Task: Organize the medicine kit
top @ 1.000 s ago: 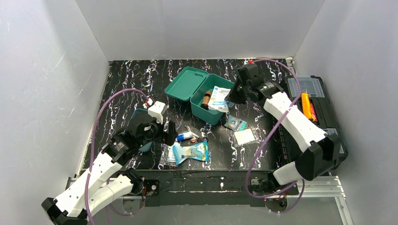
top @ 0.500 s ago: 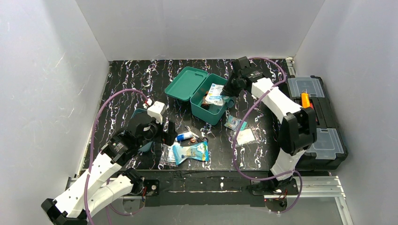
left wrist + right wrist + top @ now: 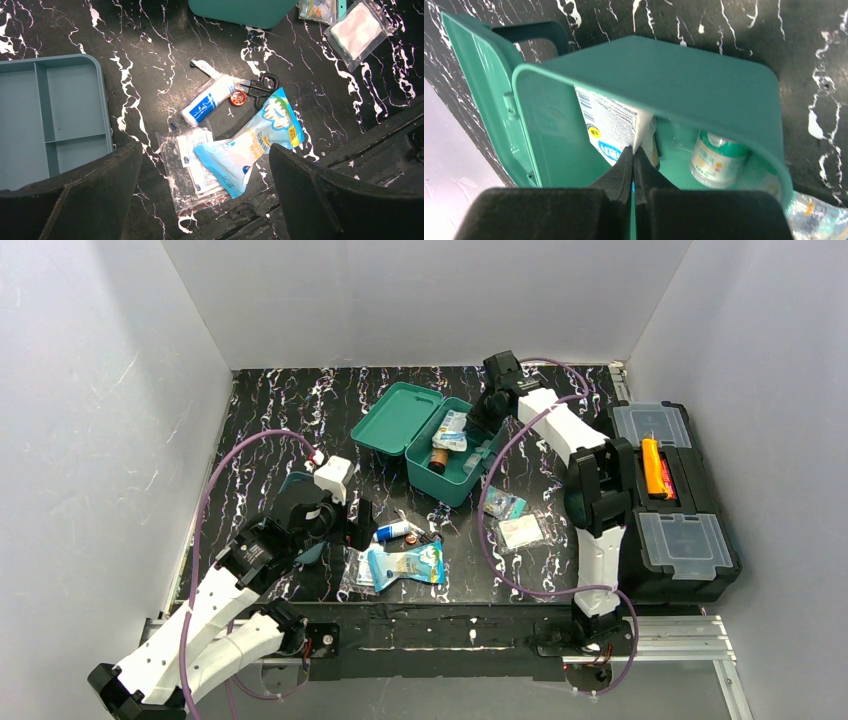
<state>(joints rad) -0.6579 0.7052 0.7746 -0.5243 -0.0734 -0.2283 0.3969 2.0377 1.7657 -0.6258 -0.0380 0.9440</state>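
Note:
The medicine kit [image 3: 458,478] is a teal box standing open mid-table, its lid [image 3: 397,418] lying back to the left. My right gripper [image 3: 470,418] reaches over the far rim [image 3: 674,70], shut on the edge of a white-and-blue packet [image 3: 611,125] that hangs inside the box. A green-capped bottle [image 3: 716,157] lies inside too. My left gripper [image 3: 204,147] hovers open above a blue pouch [image 3: 250,147], a clear bag of papers [image 3: 195,170], a white tube [image 3: 207,102] and small black scissors [image 3: 260,87], holding nothing.
The blue-teal inner tray [image 3: 50,115] lies left of the loose items. Two clear packets [image 3: 500,503] [image 3: 520,531] lie in front of the kit. A black toolbox [image 3: 670,490] stands at the right edge. White walls enclose the table.
My right arm swung left and toward the back wall, carrying the white packet from above the kit's right side down inside it. The left arm has not moved.

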